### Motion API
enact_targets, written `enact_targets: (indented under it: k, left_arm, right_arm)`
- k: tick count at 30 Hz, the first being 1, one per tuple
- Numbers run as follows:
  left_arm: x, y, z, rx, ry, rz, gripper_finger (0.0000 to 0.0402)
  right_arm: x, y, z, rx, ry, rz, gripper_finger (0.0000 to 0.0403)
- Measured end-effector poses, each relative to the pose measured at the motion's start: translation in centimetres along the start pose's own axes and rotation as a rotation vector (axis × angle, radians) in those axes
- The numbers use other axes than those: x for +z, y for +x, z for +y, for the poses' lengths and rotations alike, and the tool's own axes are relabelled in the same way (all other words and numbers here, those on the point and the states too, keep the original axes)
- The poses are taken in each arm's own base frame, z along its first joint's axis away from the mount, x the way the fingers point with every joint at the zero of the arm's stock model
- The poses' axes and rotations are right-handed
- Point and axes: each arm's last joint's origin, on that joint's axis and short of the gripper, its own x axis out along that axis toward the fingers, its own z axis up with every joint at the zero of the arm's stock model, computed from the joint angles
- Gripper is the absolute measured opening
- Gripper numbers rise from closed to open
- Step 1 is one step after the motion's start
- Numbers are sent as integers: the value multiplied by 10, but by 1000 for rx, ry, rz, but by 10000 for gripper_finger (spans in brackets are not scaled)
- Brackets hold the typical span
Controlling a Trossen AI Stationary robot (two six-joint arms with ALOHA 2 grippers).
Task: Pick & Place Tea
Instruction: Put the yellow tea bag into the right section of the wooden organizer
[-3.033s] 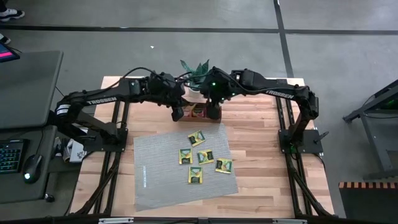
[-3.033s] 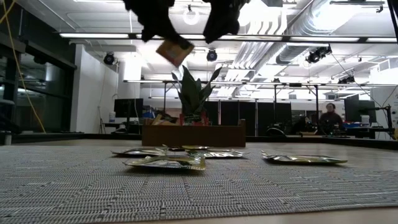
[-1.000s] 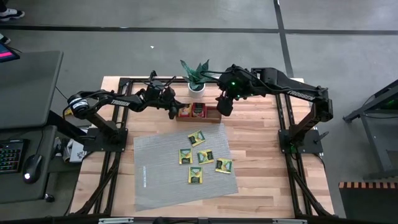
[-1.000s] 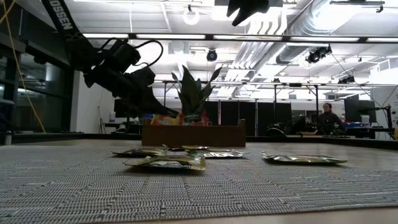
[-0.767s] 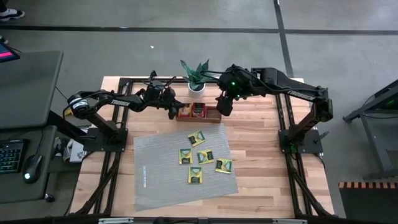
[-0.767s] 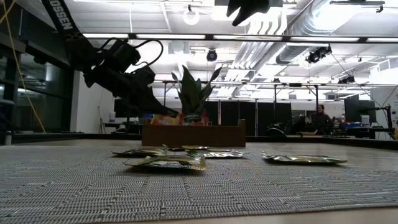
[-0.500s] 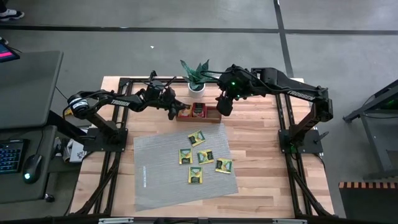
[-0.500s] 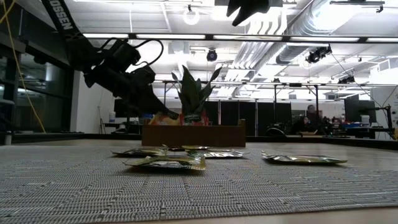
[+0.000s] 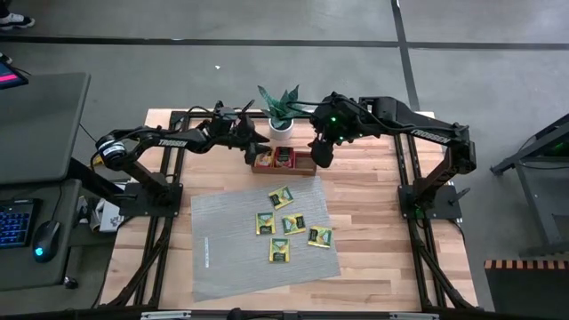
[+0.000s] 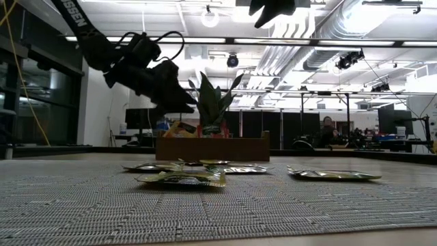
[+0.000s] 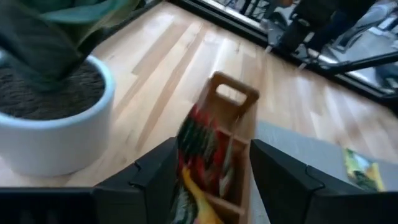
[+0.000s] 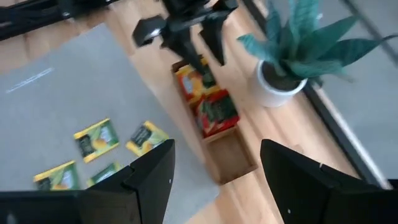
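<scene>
Above the wooden tray (image 9: 283, 161) my left gripper (image 9: 259, 146) hangs released, right gripper (image 9: 322, 153) also spread; red sachets (image 11: 200, 146) lean, and I might knock them out.

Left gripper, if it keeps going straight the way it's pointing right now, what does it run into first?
Most likely the red sachets standing in the wooden tray: the left gripper, fingers apart, points straight at them, though depth is unclear.

Left claw (image 10: 179, 104) opened, apparently lifting off tray (image 9: 283, 169).

Grey concrete floor (image 9: 267, 62), ceiling strip lights (image 10: 382, 43), exposed ducts (image 10: 321, 31)
</scene>
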Motion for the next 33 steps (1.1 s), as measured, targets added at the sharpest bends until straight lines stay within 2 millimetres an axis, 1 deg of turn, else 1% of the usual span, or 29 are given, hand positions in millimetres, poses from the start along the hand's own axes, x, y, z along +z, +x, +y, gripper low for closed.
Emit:
enact_targets:
  k: [2, 6, 8, 11, 14, 16, 19, 23, 25, 29, 33]
  left_arm:
    - [7, 1, -1, -27, -34, 12, 199]
    - [19, 3, -4, -110, -68, 53, 199]
    - [27, 1, -7, -146, -74, 69, 199]
    - [40, -5, -12, -149, -49, 65, 199]
    - [54, -14, -17, -108, -9, 20, 199]
    - [65, -27, -20, -84, 10, -29, 199]
    - [78, -49, -26, -72, 20, -90, 199]
    - [77, -65, -39, -76, -4, -52, 199]
    - [76, -70, -48, -97, -2, -33, 199]
    - [64, -69, -67, -96, -14, 57, 199]
    - [50, -67, -88, -73, -37, 119, 199]
  right_arm:
    - [-3, 0, 0, 24, 4, 38, 233]
    - [-13, -1, 1, 0, -4, 131, 231]
    - [-16, -2, 3, -21, -19, 157, 230]
    - [-20, -3, 9, -21, -46, 180, 230]
    - [-26, 1, 17, 12, -76, 194, 229]
    - [-37, 11, 21, 28, -87, 223, 229]
    - [-61, 29, 25, 49, -70, 249, 229]
    - [-97, 51, 30, 121, -3, 225, 227]
    - [-114, 60, 33, 170, 36, 200, 228]
    - [-142, 73, 38, 238, 83, 164, 228]
    - [-163, 84, 42, 262, 93, 174, 223]
